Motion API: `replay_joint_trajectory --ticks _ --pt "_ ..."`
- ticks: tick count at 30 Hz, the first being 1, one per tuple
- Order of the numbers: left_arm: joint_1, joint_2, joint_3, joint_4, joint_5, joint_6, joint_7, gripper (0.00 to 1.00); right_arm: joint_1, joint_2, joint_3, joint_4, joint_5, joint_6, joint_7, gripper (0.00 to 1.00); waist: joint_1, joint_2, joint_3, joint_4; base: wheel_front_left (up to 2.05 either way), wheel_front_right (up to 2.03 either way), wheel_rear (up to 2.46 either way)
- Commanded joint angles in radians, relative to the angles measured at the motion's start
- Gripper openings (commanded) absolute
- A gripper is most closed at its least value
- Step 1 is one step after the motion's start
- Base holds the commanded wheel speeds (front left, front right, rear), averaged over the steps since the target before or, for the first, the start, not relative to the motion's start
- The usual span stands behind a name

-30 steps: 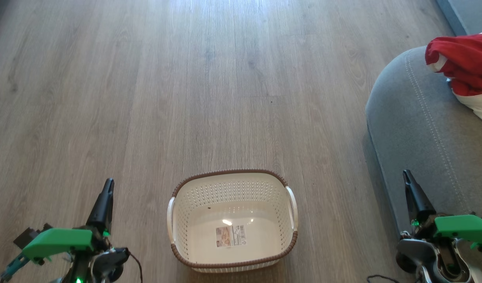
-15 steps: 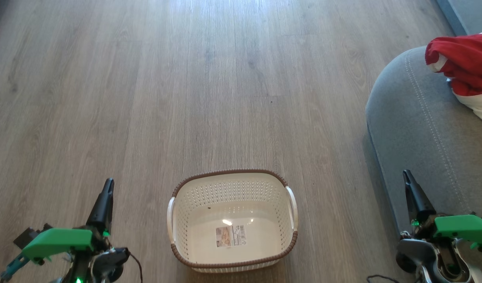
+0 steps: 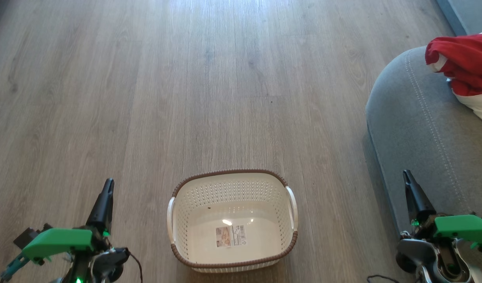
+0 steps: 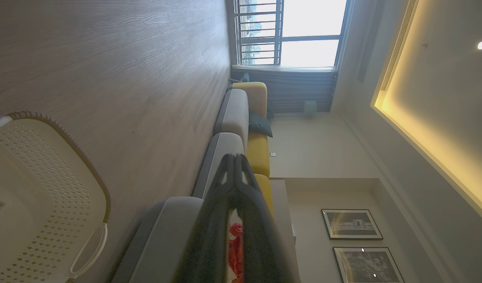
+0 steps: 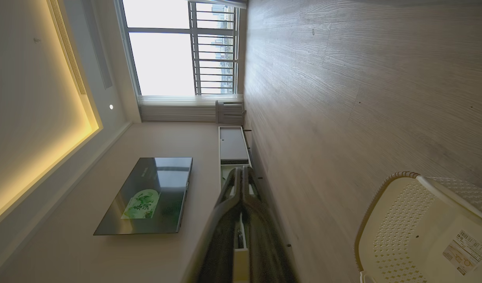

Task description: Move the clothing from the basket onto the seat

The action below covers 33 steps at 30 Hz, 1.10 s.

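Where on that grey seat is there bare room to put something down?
The seat is bare around its rounded corner, between the red and white clothing at the upper right and the right claw below. The basket holds only a sticker. It is crowded where the clothing lies.

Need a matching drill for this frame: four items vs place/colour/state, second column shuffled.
Column one
1. clothing
2. basket
3. seat
4. left hand

Column two
A. shut, at the lower left of the head view
B. on the wooden floor, no garments inside
C. grey with pale stitching, to the right of the basket
D. red and white, lying on the seat

Pairs: 1-D, 2-B, 3-C, 4-A
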Motion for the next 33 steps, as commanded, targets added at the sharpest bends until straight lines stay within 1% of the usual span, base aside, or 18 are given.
replay_joint_trajectory --ticks 1,33 --pt "-0.048 0.008 0.034 -0.033 -0.007 -0.009 0.008 0.00 -0.055 -0.004 0.017 -0.039 0.006 0.000 0.006 0.00 0.0000 0.0000 0.000 0.000 0.00 0.00 0.00" --pt "-0.048 0.008 0.034 -0.033 -0.007 -0.009 0.008 0.00 -0.055 -0.004 0.017 -0.039 0.006 0.000 0.006 0.00 0.0000 0.0000 0.000 0.000 0.00 0.00 0.00"
